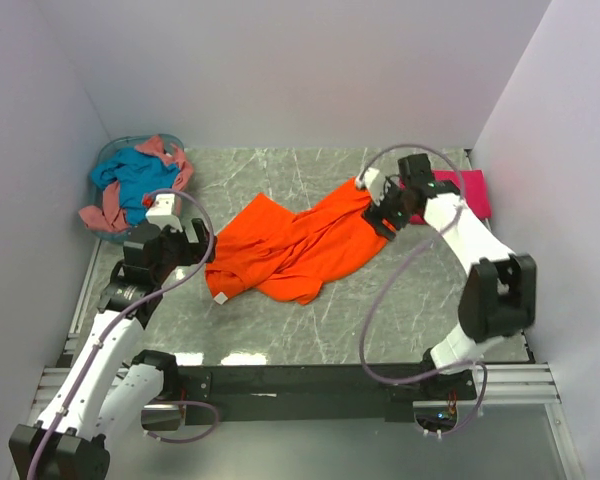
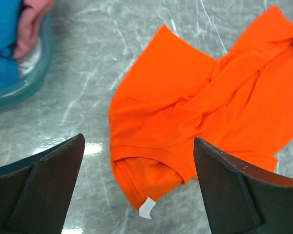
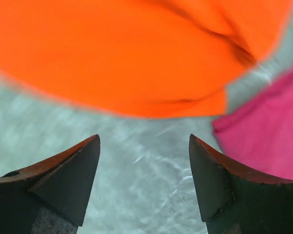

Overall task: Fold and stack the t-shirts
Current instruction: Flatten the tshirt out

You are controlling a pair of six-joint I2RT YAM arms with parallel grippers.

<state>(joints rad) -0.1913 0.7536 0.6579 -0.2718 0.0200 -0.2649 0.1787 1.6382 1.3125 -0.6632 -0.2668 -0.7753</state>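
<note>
R tool (image 3: 144, 139) jaws apart — empty, beside orange tee (image 3: 136, 53), L tool (image 2: 139, 139) wide open — empty

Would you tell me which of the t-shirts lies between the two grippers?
The orange t-shirt, spread from the left gripper to the right gripper. The teal t-shirt and salmon t-shirt sit in the basket; the magenta t-shirt lies far right.

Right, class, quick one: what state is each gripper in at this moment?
Left gripper: open, holding nothing, near the orange shirt.
Right gripper: open, holding nothing, at the shirt's other end.
</note>
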